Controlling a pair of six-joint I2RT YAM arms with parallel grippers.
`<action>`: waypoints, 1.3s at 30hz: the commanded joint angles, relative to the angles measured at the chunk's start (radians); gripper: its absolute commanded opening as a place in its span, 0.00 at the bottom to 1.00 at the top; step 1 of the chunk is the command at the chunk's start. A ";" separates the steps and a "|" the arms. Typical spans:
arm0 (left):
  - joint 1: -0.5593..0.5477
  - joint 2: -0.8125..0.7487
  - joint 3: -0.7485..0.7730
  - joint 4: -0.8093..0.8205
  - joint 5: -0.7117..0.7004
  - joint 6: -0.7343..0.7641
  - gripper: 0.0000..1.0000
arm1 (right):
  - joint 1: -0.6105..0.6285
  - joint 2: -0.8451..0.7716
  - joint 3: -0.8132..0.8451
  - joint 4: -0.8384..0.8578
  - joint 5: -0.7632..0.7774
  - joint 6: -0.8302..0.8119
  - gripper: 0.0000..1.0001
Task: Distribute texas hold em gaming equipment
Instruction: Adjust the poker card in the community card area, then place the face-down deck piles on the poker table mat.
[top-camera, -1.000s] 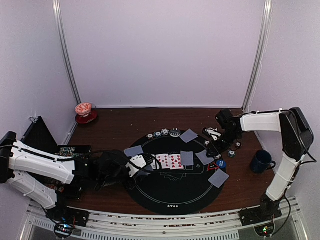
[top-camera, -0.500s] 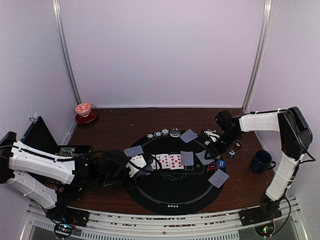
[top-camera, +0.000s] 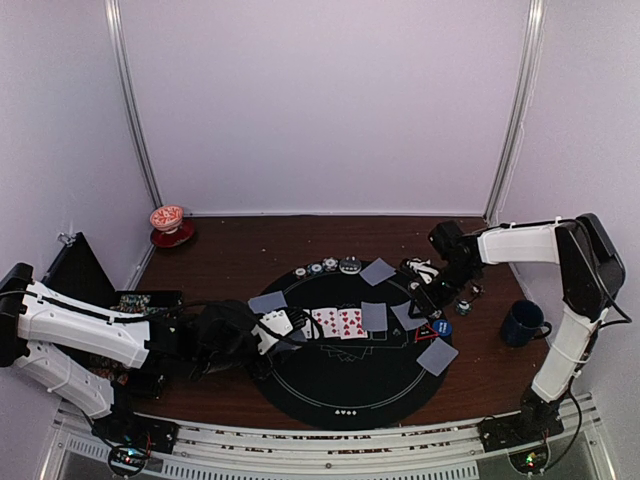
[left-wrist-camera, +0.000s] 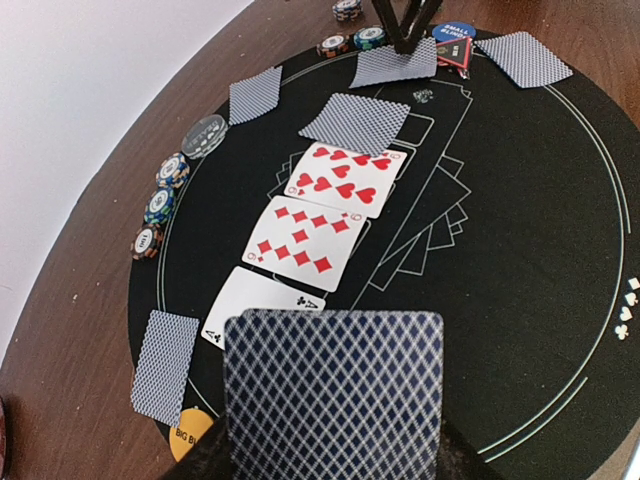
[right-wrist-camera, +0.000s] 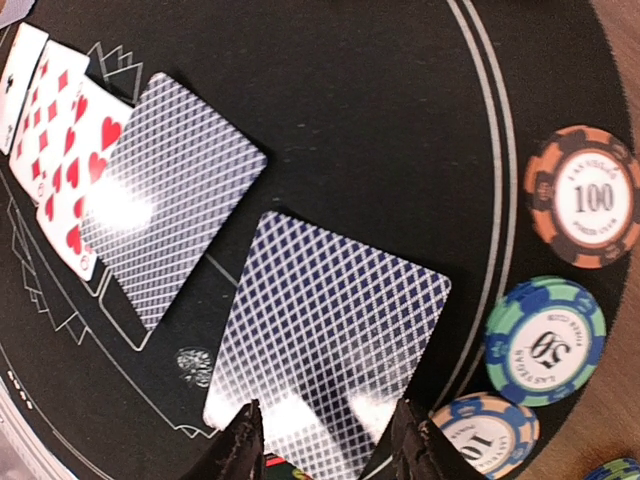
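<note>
While the left gripper (left-wrist-camera: 330, 463) is clamping a face-down playing card (left-wrist-camera: 333, 392) by its near short edge, low over the black felt mat (left-wrist-camera: 520, 250), the right gripper (right-wrist-camera: 325, 447) is hovering with fingers apart over a second face-down card (right-wrist-camera: 335, 345) at the mat's right side, pinching nothing. Can't tell if the left is holding one card or a thin stack.

Three face-up cards are lying in a row ahead of it: ace of clubs (left-wrist-camera: 262, 300), diamonds card (left-wrist-camera: 305, 243), hearts card (left-wrist-camera: 347, 178).

Handling, my read: cards are going to behave as light, thin, glossy and bendy. One lying flat on felt is offering no edge to bite, so I'm expecting a corner lift or a press-and-slide, then a pinch across a short edge.

The orange 100 chip (right-wrist-camera: 583, 197), green 50 chip (right-wrist-camera: 546, 342) and blue 10 chip (right-wrist-camera: 487, 432) are sitting just beside that card's right edge. I'm judging them stiff, heavier, grippable across the rim, and prone to rolling if dropped.
</note>
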 joint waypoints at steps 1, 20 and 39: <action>-0.003 0.001 0.031 0.051 -0.010 0.003 0.54 | 0.022 -0.006 0.017 -0.025 -0.043 -0.026 0.44; -0.003 -0.002 0.031 0.049 -0.011 0.004 0.54 | 0.065 -0.014 0.018 -0.012 0.037 -0.018 0.44; 0.000 -0.001 0.048 0.008 -0.085 -0.012 0.56 | 0.062 -0.328 -0.041 0.146 0.230 -0.002 1.00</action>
